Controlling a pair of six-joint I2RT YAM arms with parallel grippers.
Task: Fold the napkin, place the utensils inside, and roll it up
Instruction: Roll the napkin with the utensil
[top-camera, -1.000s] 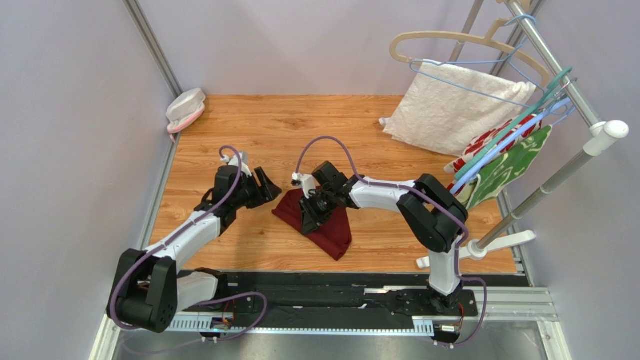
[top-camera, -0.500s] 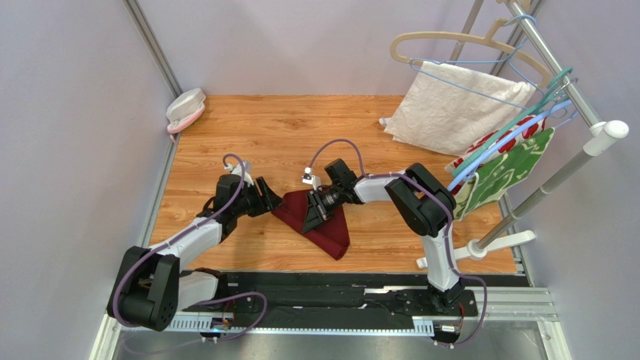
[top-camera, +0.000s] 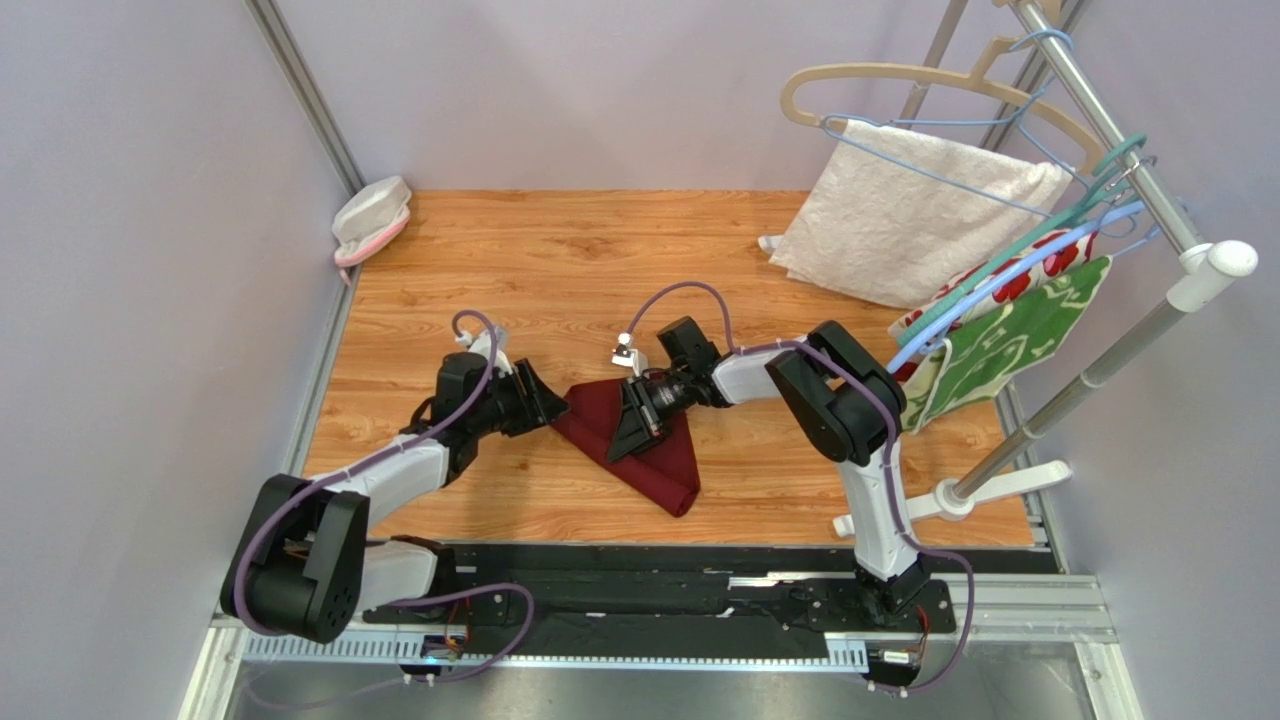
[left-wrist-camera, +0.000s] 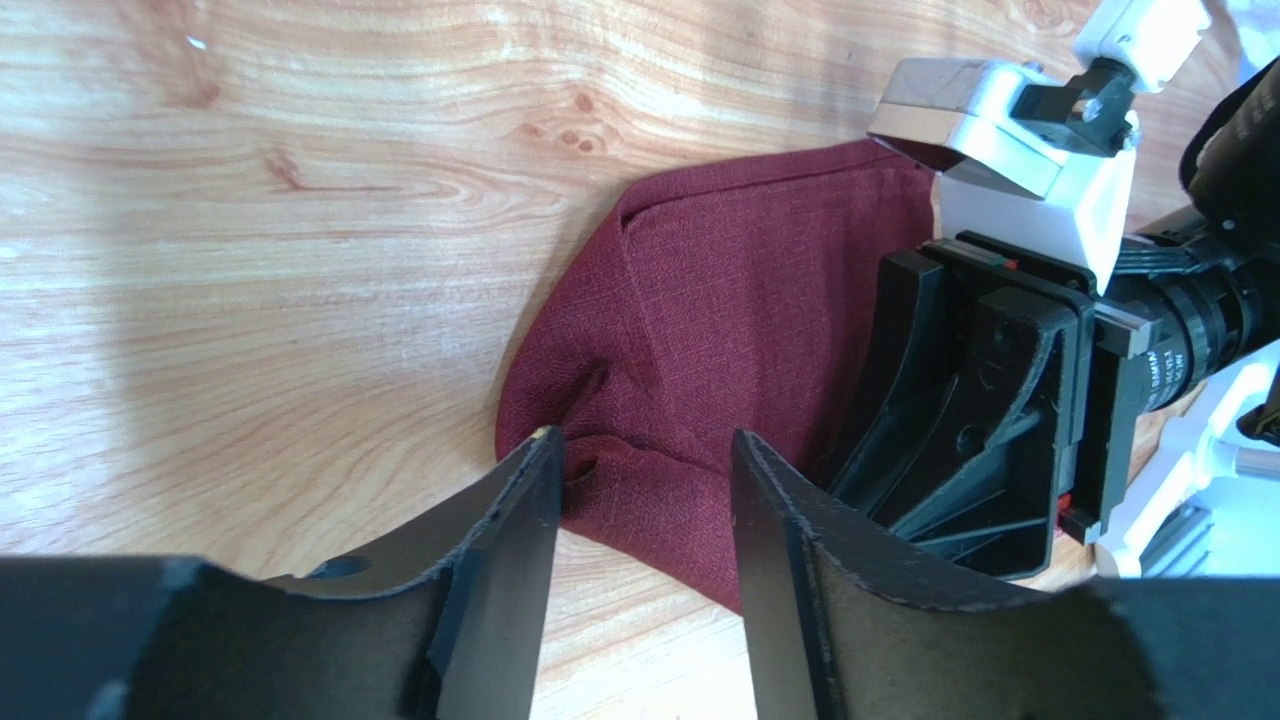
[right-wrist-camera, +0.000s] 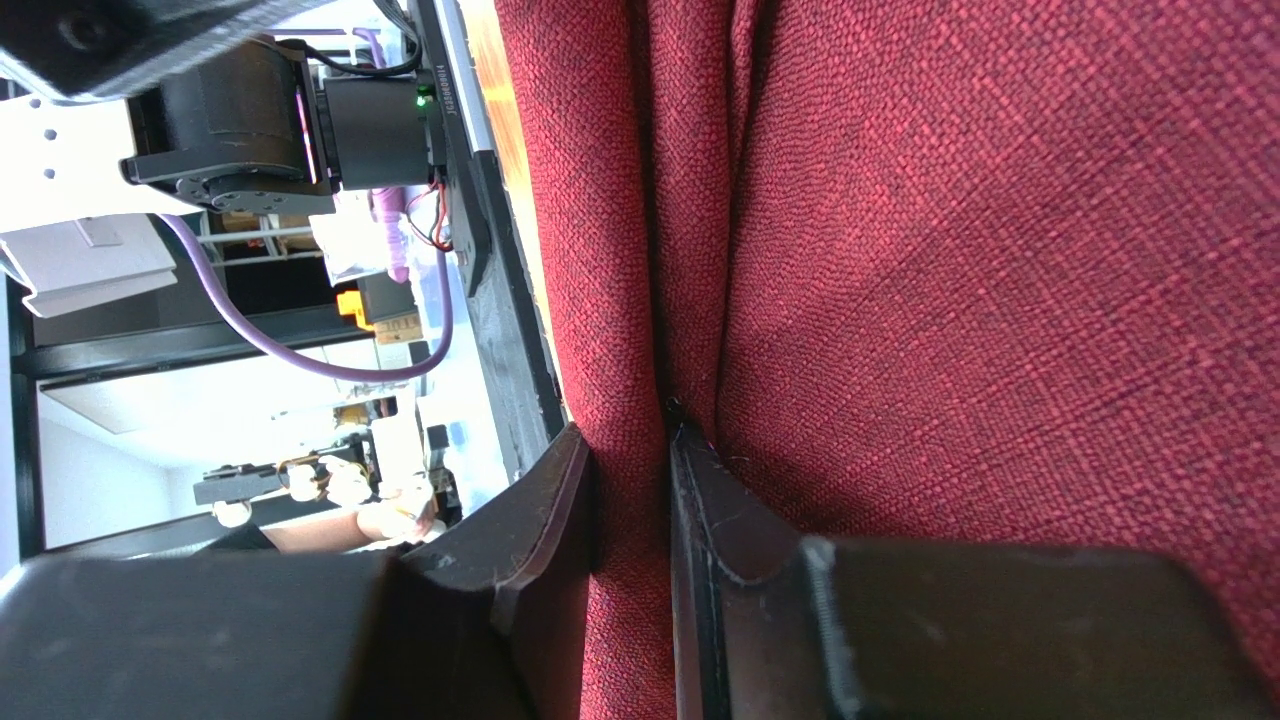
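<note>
Top external view: the napkin (top-camera: 649, 458) lies near the middle of the table (top-camera: 526, 270), bundled into a rough wedge whose point faces the near edge. Both arms reach in low, one from each side. The left gripper (top-camera: 550, 408) sits at the napkin's left corner. The right gripper (top-camera: 631, 428) rests on the cloth just to the right of it, so the two are close but apart.

Left wrist view: the left gripper (left-wrist-camera: 646, 450) has its jaws partly open, low over the wood and straddling the bunched left edge of the napkin (left-wrist-camera: 736, 300). A puckered fold lies in the gap and touches one fingertip, but the jaws do not clamp it. Just beyond, the black body of the right gripper (left-wrist-camera: 977, 390) sits on the cloth.

Right wrist view: the right gripper (right-wrist-camera: 628, 443) has its jaws drawn narrow, pinching a raised ridge of the napkin (right-wrist-camera: 977, 300) between the fingers (right-wrist-camera: 706, 510). The red weave fills most of this view.

Well away, at the table's far right, a white towel (top-camera: 902, 210) hangs on a rack (top-camera: 1112, 143), with floral cloths (top-camera: 1022, 323) just beside it. A small white and pink object (top-camera: 371, 218) sits in the far left corner.
</note>
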